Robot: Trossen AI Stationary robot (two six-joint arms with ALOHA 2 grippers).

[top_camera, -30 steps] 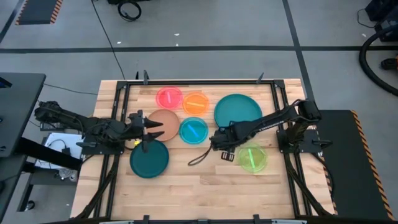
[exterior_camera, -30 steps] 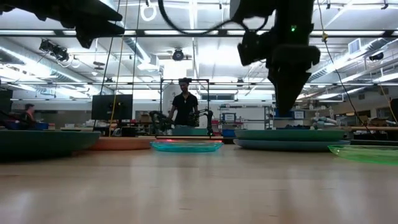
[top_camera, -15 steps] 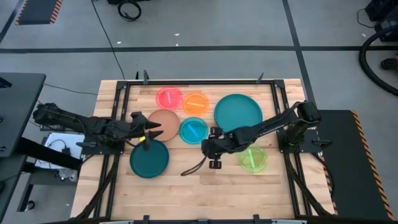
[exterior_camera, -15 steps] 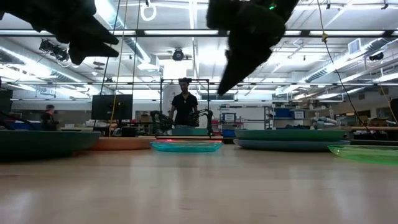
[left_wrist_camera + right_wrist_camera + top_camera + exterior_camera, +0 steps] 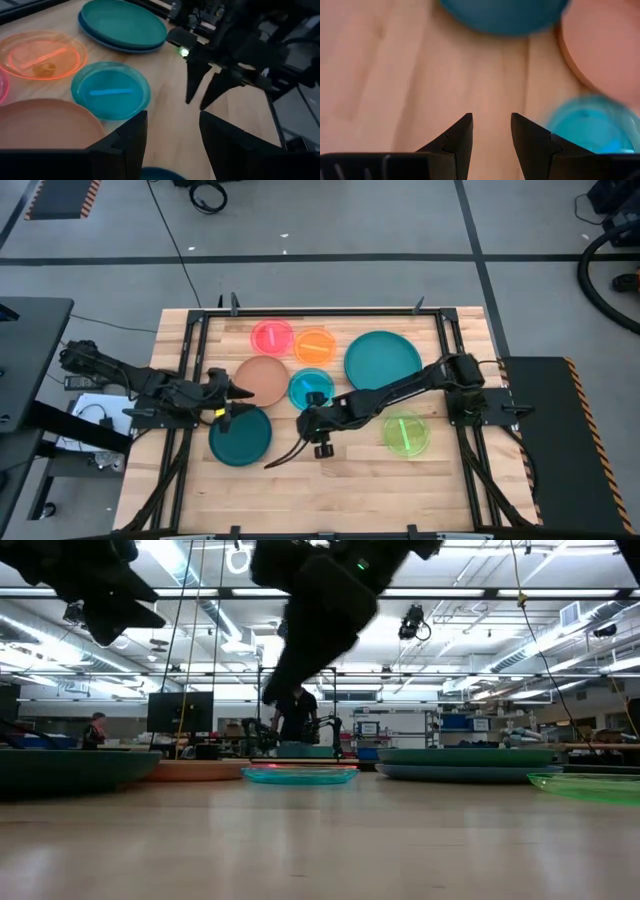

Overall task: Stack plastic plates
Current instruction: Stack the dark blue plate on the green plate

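Observation:
Eight plates lie flat on the wooden table: pink [image 5: 272, 336], orange [image 5: 314, 344], a large teal one [image 5: 383, 360] resting on a blue one [image 5: 465, 773], tan [image 5: 263, 380], cyan [image 5: 311, 389], dark teal [image 5: 240, 436] and lime green [image 5: 406, 433]. My right gripper [image 5: 302, 421] is open and empty above bare wood between the cyan and dark teal plates [image 5: 505, 12]. My left gripper [image 5: 233, 400] is open and empty, above the gap between the tan and dark teal plates. The left wrist view shows my right gripper [image 5: 205, 90] beyond the cyan plate [image 5: 110, 90].
A black frame [image 5: 320, 311] borders the tabletop. A dark cable [image 5: 285, 455] trails from my right wrist over the wood near the front. Bare wood [image 5: 330, 490] lies along the near edge. People stand in the room behind the table [image 5: 298, 715].
My right gripper has swung from beside the lime green plate toward the table's left, still moving near the cyan plate's near edge, and has tipped to slant downward. My left gripper has drawn back a little toward the table's left edge. The plates have not moved.

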